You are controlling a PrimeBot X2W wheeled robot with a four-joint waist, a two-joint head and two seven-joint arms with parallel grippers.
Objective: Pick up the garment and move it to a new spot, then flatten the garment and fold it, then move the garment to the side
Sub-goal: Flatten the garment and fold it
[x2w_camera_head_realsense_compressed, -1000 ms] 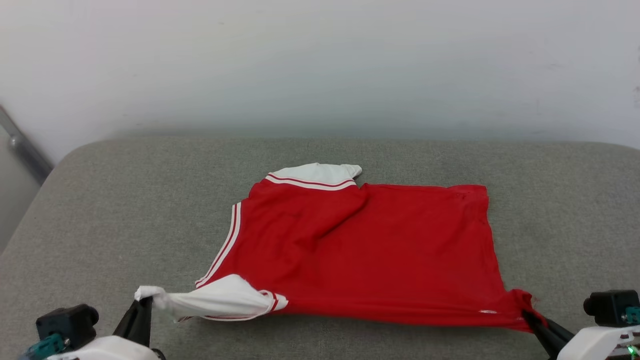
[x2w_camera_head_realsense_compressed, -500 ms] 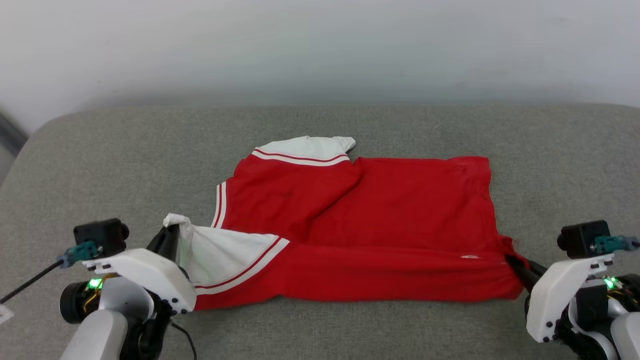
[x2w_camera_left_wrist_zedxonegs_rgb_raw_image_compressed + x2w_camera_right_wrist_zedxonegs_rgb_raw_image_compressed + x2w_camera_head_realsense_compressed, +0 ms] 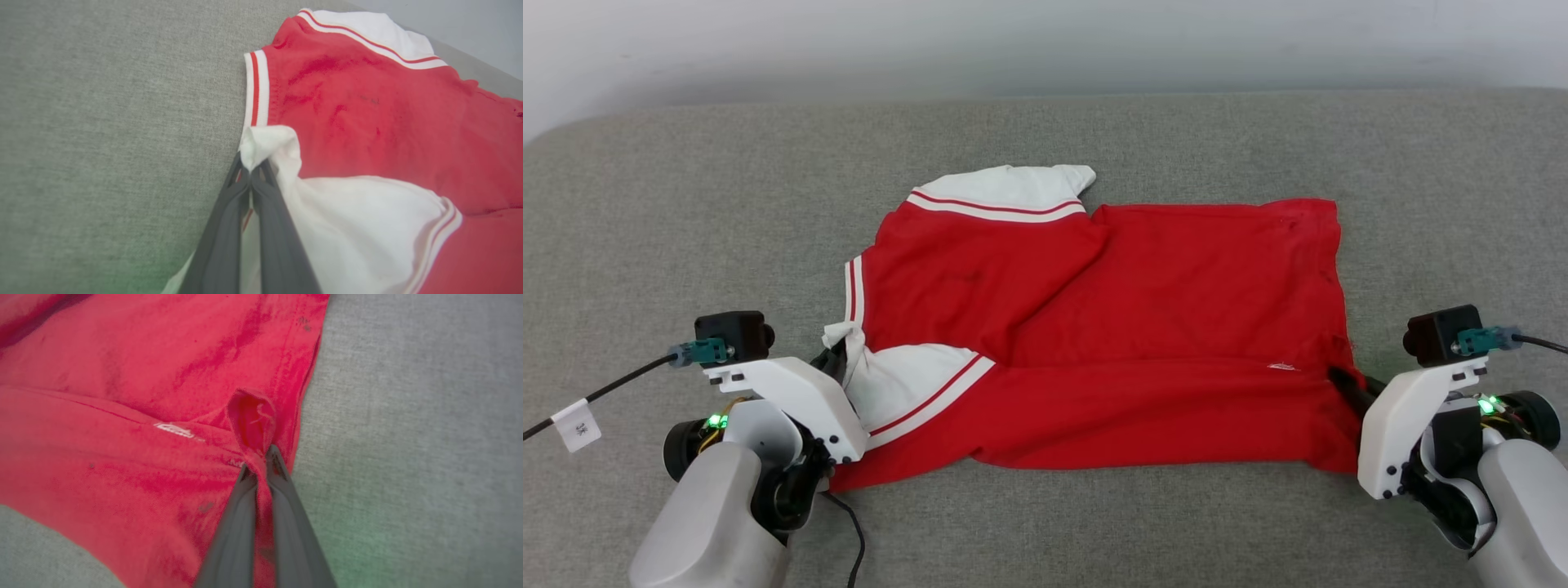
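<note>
garment [image 3: 1160,327] spread on the grey cushion [image 3: 686,229], pinched at both near corners
at 8 o'clock the left claw [image 3: 837,359] is clamped together on the tip of a white sleeve [image 3: 907,388]; the garment lies mid-frame, its near strip doubled over the red body, with another white sleeve at 11 o'clock; at 4 o'clock the right claw [image 3: 1339,380] is clamped on the red hem corner.

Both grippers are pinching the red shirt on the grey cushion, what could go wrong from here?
1. The left gripper pinches just the tip of the white sleeve; it could slip out mid-fold.
2. The right gripper holds a bunched hem corner, so the folded edge may land skewed.
3. A diagonal crease crosses the garment; folding over it could lock the wrinkle in.
</note>
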